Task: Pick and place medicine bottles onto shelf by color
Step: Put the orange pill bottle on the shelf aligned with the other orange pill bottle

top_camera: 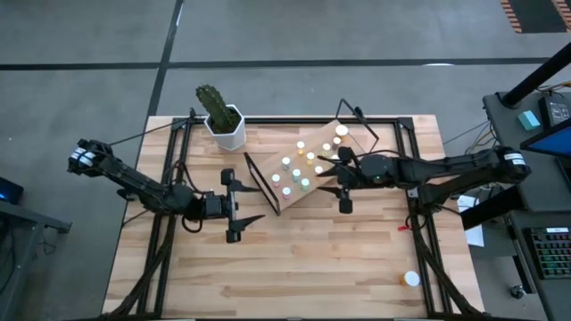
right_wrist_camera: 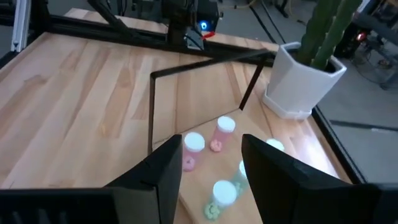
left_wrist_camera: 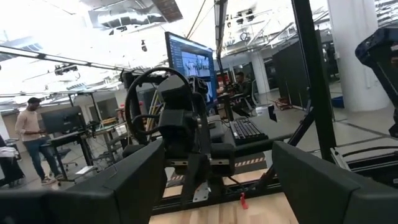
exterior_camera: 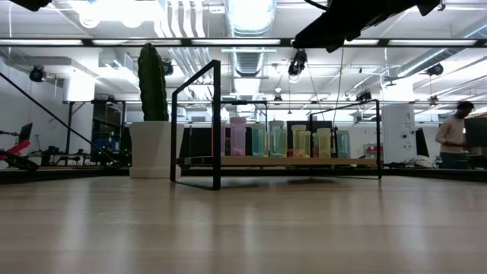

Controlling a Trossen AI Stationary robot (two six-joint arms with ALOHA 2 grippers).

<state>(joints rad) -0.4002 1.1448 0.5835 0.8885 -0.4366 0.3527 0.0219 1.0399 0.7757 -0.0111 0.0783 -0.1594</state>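
Note:
The shelf [top_camera: 272, 168], a tilted light-wood board on a black wire frame, stands mid-table toward the far side. Several medicine bottles [top_camera: 296, 174] with white, pale green and yellowish caps stand on it; the low view shows them in a row [exterior_camera: 275, 141]. One white-capped bottle [top_camera: 410, 278] rests alone on the table near the front right corner. My right gripper [top_camera: 337, 182] hovers over the shelf's right end, open, with bottles [right_wrist_camera: 224, 191] below and beyond its fingers. My left gripper [top_camera: 241, 207] hangs open just left of the shelf, with nothing between its fingers [left_wrist_camera: 217, 186].
A white pot with a cactus [top_camera: 223, 120] stands at the far edge, left of the shelf. Black frame rails [top_camera: 165, 232] run along the table's left and right sides. Bare plank tabletop [top_camera: 303, 267] lies in front of the shelf. A person stands in the room beyond [exterior_camera: 455, 137].

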